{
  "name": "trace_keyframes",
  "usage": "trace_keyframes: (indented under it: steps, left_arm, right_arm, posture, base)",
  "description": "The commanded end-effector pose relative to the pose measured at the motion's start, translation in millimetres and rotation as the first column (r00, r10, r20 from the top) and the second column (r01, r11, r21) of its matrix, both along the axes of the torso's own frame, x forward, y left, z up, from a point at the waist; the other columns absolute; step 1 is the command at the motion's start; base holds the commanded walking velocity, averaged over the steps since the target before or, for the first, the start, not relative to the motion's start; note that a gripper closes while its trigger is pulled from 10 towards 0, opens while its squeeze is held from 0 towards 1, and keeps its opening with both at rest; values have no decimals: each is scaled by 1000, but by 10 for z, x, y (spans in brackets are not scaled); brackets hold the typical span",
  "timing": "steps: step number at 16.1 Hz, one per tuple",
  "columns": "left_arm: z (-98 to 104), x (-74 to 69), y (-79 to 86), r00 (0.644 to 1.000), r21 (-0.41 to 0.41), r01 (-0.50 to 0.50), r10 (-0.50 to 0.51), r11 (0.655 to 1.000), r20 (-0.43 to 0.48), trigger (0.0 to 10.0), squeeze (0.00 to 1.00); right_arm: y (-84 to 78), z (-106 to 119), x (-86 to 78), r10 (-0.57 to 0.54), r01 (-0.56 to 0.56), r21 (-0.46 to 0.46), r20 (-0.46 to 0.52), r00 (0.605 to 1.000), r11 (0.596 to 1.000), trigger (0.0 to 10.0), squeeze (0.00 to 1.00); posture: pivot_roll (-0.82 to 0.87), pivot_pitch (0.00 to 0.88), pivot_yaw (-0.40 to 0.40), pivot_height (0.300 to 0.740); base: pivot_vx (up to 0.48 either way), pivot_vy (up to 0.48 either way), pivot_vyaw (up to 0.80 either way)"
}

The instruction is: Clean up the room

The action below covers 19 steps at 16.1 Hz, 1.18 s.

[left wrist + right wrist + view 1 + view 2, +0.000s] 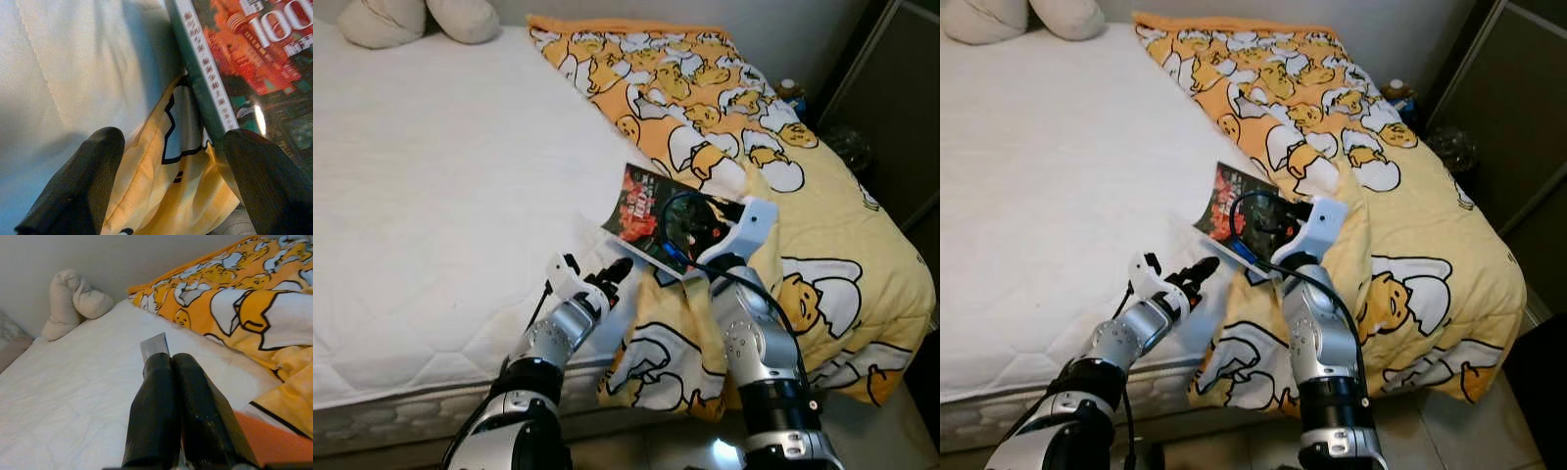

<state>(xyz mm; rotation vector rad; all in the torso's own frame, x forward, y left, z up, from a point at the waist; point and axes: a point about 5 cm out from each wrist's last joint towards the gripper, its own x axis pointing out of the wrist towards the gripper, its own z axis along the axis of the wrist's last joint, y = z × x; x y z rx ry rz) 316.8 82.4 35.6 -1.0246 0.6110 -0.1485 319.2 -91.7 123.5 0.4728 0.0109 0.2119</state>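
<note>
Book (651, 211) lies on the bed (440, 196), at the edge of the yellow egg-print blanket (744, 127) | right gripper (168, 360) jaws pressed together on the book's edge, gripping it | left gripper (615, 272) jaws spread wide, empty, beside book's spine over blanket fold

Before me a white mattress (431, 196) spreads from nine o'clock up to twelve. At eleven o'clock, against the grey wall (122, 257), I see two cream pillows (416, 18) side by side, touching. At two o'clock a dark cabinet (891, 108) stands just beside the bed, with a small bottle (788, 88) near its foot. At five o'clock I see pale floor tiles (1449, 431).
</note>
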Motion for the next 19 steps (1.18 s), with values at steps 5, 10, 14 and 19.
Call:
trace_keyframes:
  steps: [5, 10, 14, 19]
  left_arm:
    - [425, 217, -495, 988, -51, 106, -99, 993, 115, 10000, 0]
    - [484, 266, -434, 987, -46, 91, -84, 995, 137, 10000, 0]
    - [442, 223, -569, 987, -59, 121, -114, 991, 109, 10000, 0]
    - [461, 208, -676, 988, -93, 127, -117, 988, 103, 10000, 0]
  right_arm:
    - [190, -23, -111, 56, -54, 74, -30, 998, 996, 0, 0]
    - [138, -71, -124, 47, -43, 75, -53, 997, 996, 0, 0]
    - [258, 39, -132, 79, -72, 149, -44, 996, 986, 0, 0]
    - [291, -32, -147, 114, -95, 187, -94, 989, 978, 0, 0]
  posture:
    - [-11, 0, -56, 740]
    - [-8, 0, -50, 740]
    - [-11, 0, -48, 740]
    - [-12, 0, -45, 740]
  base:
    - [0, 0, 0]
    - [0, 0, 0]
    - [0, 0, 0]
    - [0, 0, 0]
